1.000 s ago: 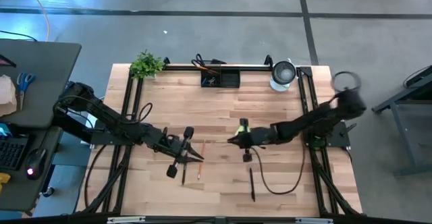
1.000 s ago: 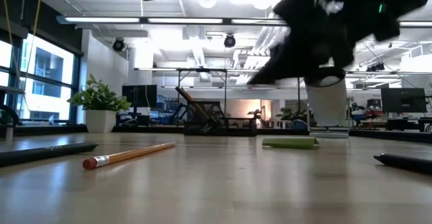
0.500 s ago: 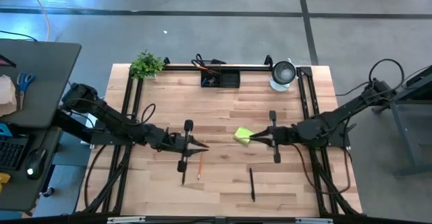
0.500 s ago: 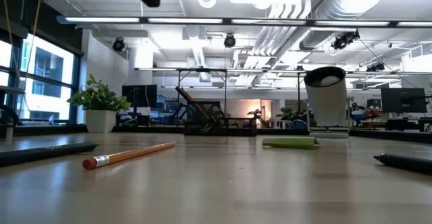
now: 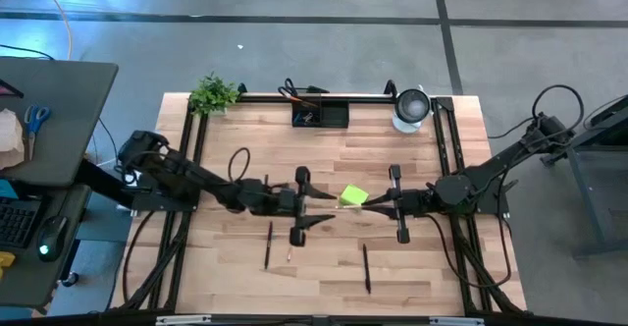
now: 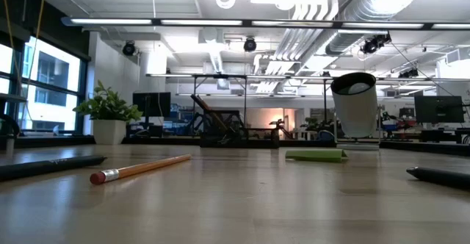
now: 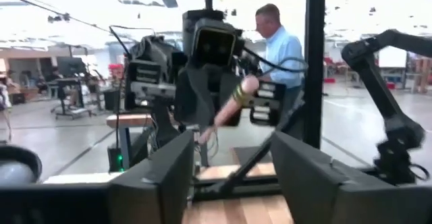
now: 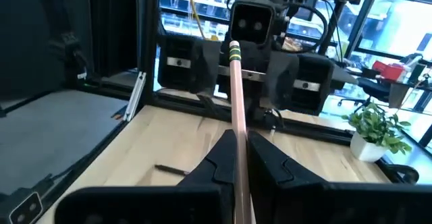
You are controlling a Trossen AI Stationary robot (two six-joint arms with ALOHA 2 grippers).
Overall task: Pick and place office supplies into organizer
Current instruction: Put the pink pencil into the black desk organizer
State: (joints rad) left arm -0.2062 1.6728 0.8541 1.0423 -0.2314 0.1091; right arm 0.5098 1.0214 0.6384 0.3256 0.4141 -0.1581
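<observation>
Pinching pencil [image 8: 235, 109], right end effector [image 8: 237, 158], left end effector [image 7: 226, 163] spread

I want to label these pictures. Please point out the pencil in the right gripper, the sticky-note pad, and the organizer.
pencil [image 8: 235, 109]: right wrist view, middle of its shaft.
sticky-note pad [image 5: 354, 196]: high view, centre of its lime-green top.
organizer [image 5: 320, 115]: high view, middle of the black tray.
</observation>
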